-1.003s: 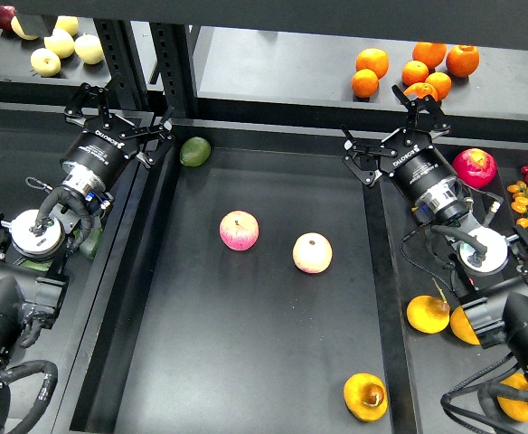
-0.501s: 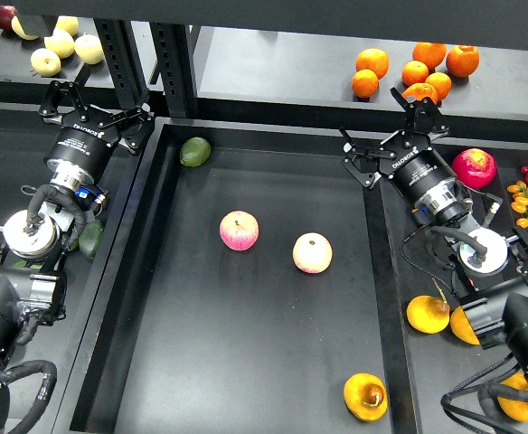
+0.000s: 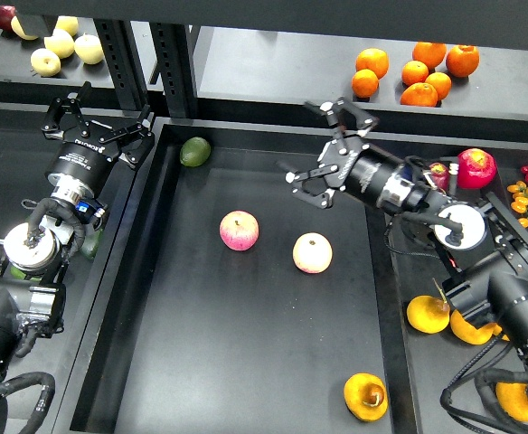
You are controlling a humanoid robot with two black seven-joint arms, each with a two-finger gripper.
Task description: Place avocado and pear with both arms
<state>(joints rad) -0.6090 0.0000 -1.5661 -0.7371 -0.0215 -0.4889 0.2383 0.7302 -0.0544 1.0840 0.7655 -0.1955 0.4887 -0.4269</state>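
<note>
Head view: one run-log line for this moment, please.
left end effector: open, empty, left of tray | right end effector: open, empty, over tray | pear: tray, near right corner | two apples: tray centre

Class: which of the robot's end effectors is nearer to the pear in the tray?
Right. The right end effector hangs up-tray of the pear; the left end effector sits outside the tray's far-left corner.

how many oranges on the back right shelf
7, clustered together: two on the left, four in the middle, and one at the far right. Another may be hidden among them.
</note>
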